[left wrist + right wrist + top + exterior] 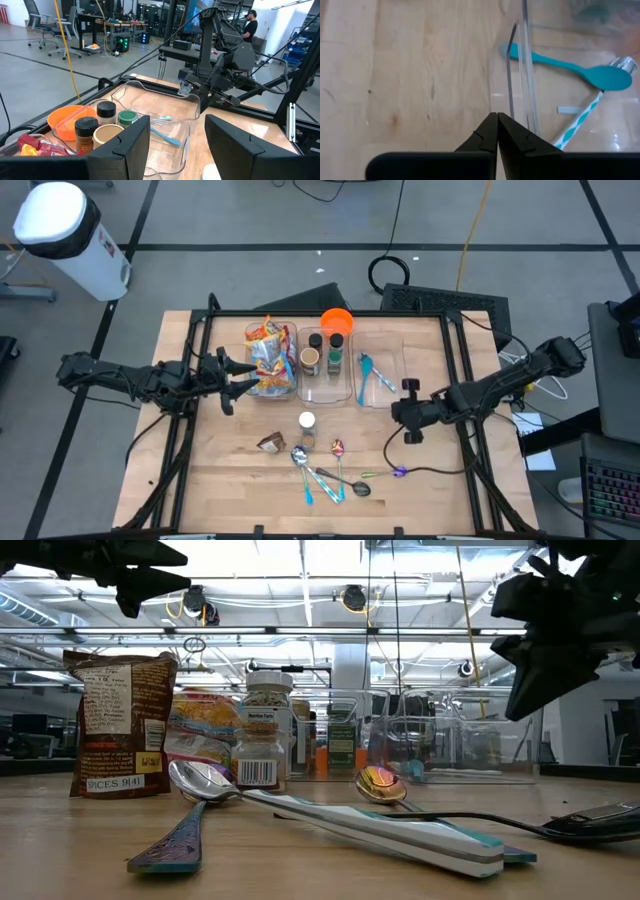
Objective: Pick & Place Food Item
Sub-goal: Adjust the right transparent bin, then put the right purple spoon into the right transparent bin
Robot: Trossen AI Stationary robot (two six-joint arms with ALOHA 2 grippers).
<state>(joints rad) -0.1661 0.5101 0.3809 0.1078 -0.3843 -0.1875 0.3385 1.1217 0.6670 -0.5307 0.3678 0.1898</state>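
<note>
Wooden planks are forming the tabletop (220, 480), which is standing on a grey floor crossed by cables.

Near its middle, a small brown snack packet (270, 443) is lying on the bare wood; at table level it is showing a printed label on its back face (118, 723). Beside it a white-capped spice jar (307, 423) is standing upright, with several spoons (320, 475) lying scattered in front of them.

Three clear bins are sitting side by side at the back of the table. One bin (291, 330) is holding crumpled orange and yellow snack bags (268, 358). The middle bin (345, 395) is holding several capped jars, and an orange bowl (337, 321) is standing behind it. The third bin (400, 342) is holding a teal spoon (374, 372) and a striped-handled utensil, which the right wrist camera is showing through the clear wall.

Left gripper (236, 378) is hovering just beside the bin of snack bags, its fingers spread apart and holding nothing. Right gripper (397, 407) is hanging at the near corner of the third bin, its fingers pressed together and empty.
</note>
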